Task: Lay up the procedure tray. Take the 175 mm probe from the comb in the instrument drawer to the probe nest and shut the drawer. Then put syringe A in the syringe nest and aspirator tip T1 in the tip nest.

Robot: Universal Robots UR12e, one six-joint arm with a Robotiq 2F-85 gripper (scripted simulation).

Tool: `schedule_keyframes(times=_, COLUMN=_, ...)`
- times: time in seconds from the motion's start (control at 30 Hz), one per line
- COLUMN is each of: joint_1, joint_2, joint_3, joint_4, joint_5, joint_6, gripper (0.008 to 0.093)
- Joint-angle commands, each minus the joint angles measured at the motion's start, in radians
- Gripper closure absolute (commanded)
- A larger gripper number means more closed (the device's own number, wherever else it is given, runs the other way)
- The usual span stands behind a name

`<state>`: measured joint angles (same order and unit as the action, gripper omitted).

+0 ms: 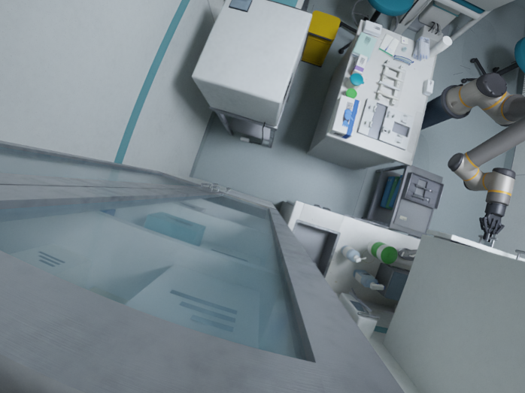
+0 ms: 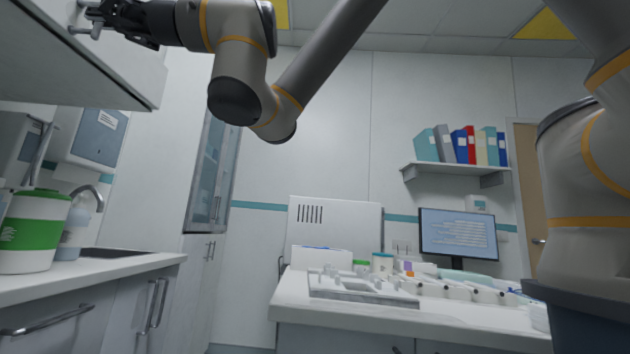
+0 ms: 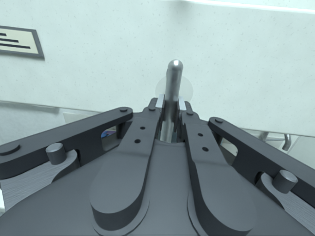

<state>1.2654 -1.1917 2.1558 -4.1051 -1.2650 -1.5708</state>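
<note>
The instrument drawer's inside and its comb are hidden from every camera. Only the drawer's pale front panel shows, filling the wrist camera, with a label plate at its left. The drawer's steel bar handle is clamped in my closed gripper, high on the left of the room. From above, the gripper points down at the drawer's edge. The procedure tray sits on the far counter with a rectangular recess and small pegs. A row of white instruments lies to its right.
A white cart carries the tray and supplies. A green-banded canister stands by the sink tap. A glass wall cabinet, a monitor and a shelf of binders line the walls.
</note>
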Motion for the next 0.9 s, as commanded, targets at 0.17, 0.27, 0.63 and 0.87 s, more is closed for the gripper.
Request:
schedule_keyframes(times=0.17, joint_1=-0.003, joint_2=-0.008, joint_3=0.012, joint_4=-0.006, joint_5=0.003, joint_6=0.0, gripper=0.0934)
schedule_keyframes(times=0.27, joint_1=-0.005, joint_2=-0.011, joint_3=0.018, joint_4=-0.009, joint_5=0.005, joint_6=0.0, gripper=0.0934)
schedule_keyframes(times=0.63, joint_1=-0.011, joint_2=-0.024, joint_3=0.04, joint_4=-0.017, joint_5=0.011, joint_6=0.0, gripper=0.0934)
schedule_keyframes(times=0.87, joint_1=-0.016, joint_2=-0.033, joint_3=0.054, joint_4=-0.023, joint_5=0.015, joint_6=0.0, gripper=0.0934)
